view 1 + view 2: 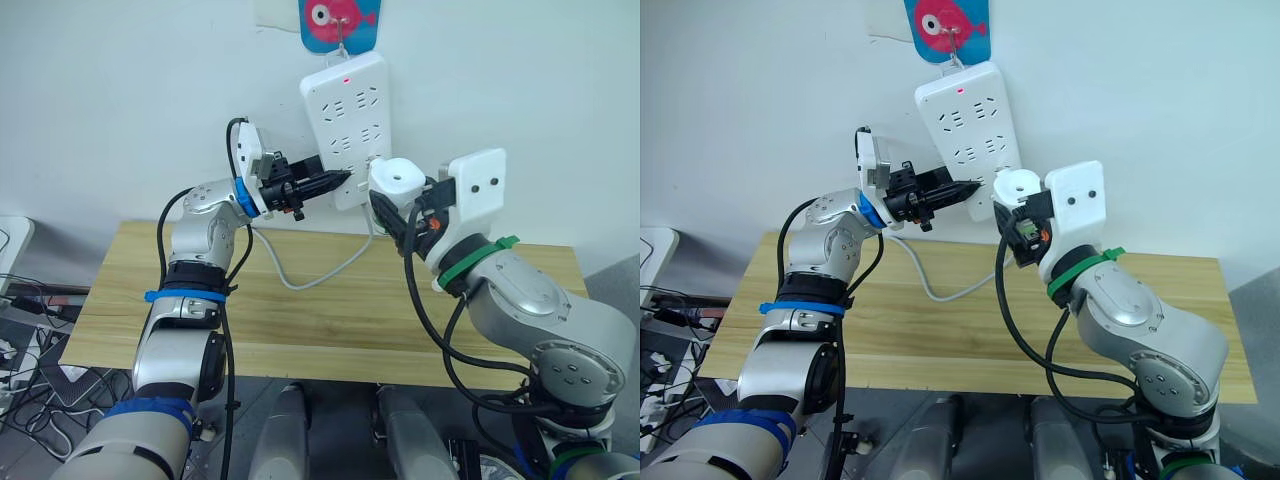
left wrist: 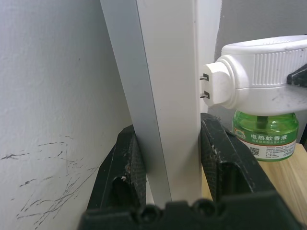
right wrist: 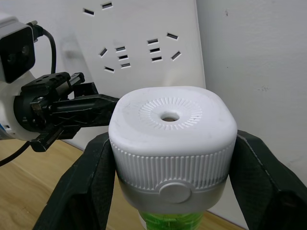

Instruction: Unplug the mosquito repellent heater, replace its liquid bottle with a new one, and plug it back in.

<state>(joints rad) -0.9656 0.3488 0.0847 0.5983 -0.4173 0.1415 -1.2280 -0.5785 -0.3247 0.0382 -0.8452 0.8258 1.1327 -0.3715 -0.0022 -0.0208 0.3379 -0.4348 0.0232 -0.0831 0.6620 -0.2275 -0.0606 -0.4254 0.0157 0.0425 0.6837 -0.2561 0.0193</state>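
Observation:
My right gripper (image 1: 392,205) is shut on the mosquito repellent heater (image 1: 398,178), a white domed unit (image 3: 172,129) held up beside the wall strip. In the left wrist view its two bare prongs (image 2: 205,85) stand just short of the strip's face. A green liquid bottle (image 2: 266,134) with a label hangs under the heater. I cannot tell whether it is the new one. My left gripper (image 1: 338,181) is shut on the left edge of the white power strip (image 1: 350,110), with one black finger (image 2: 120,163) on each side of it.
The power strip hangs on the wall from a pink fish hook (image 1: 338,20), a red light lit near its top. Its white cable (image 1: 310,275) loops down over the wooden table (image 1: 320,320). Cables lie on the floor at the left (image 1: 20,330).

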